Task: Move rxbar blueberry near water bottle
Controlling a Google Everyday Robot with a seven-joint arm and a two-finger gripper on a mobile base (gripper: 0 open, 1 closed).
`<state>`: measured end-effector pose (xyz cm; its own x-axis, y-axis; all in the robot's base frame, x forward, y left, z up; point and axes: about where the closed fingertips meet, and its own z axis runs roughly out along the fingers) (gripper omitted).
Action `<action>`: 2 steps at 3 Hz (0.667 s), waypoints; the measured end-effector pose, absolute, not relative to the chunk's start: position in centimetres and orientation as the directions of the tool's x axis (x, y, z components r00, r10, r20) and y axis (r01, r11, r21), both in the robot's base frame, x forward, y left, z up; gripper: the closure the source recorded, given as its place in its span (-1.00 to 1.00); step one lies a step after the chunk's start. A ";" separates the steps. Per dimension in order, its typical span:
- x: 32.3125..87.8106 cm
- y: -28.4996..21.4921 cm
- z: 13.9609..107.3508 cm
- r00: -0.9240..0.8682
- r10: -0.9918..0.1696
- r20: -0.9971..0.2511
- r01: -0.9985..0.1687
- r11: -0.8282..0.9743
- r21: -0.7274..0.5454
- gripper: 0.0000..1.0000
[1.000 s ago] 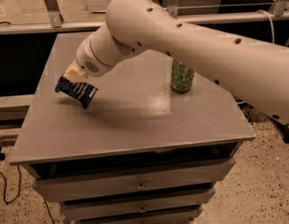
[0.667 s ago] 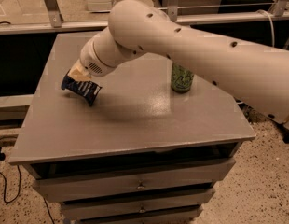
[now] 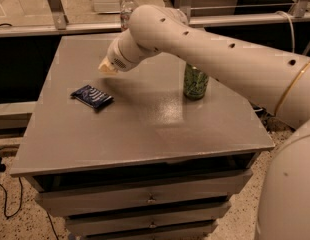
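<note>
Held in the hand a second ago, the rxbar blueberry (image 3: 92, 96) now lies flat on the left half of the table (image 3: 145, 129), and the hand (image 3: 105, 68) has drawn back from it. In the camera view the hand hovers just beyond the bar, apart from it and grasping nothing; whether it is spread or clenched I cannot tell. The water bottle (image 3: 125, 11) stands by the table's far edge, partly behind the arm and well apart from the bar. A green can (image 3: 195, 82) stands to the right.
</note>
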<state>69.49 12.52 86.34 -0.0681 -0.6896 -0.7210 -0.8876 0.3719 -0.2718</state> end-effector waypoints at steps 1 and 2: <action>69.7 12.1 86.4 -0.070 -0.691 -0.719 -0.885 0.376 -0.275 0.65; 66.7 13.1 86.8 -0.078 -0.650 -0.756 -0.905 0.365 -0.220 0.17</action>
<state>66.68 13.14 86.84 -0.0779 -0.6496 -0.7563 -0.9049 0.3646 -0.2199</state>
